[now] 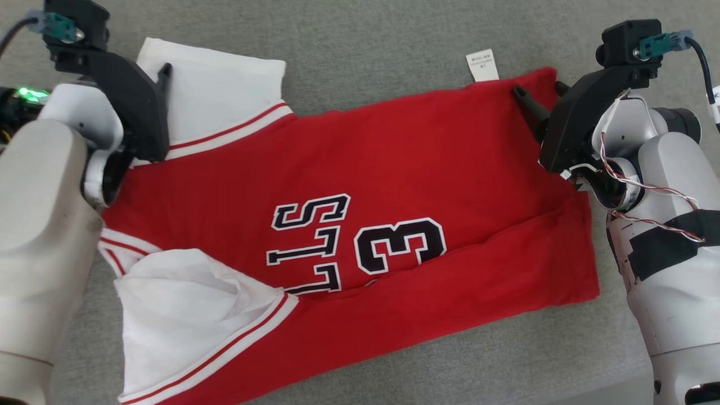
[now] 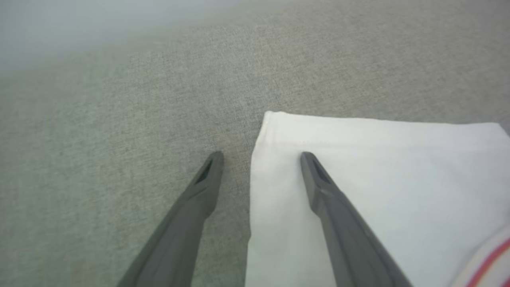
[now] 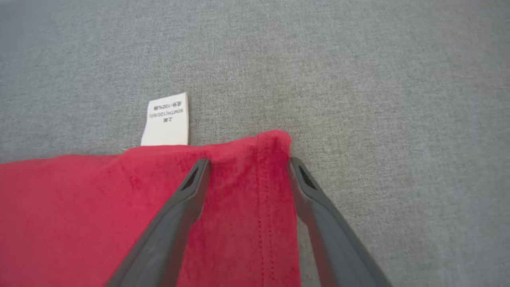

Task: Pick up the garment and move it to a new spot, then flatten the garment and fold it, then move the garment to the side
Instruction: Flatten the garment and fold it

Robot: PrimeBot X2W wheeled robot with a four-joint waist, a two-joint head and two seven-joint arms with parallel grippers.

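At the left, the left gripper (image 2: 261,156) hangs with jaws apart, one finger over the white sleeve (image 2: 378,179). The red garment (image 1: 394,169) lies spread on the grey surface (image 1: 365,45), its label (image 1: 482,65) poking out. The right gripper (image 3: 249,160), jaws apart, straddles its far right corner.

There is 1 garment (image 1: 394,169) with 2 white sleeves (image 1: 219,95), 1 label (image 1: 482,65), 1 left hand (image 2: 261,159), 1 right hand (image 3: 249,161).
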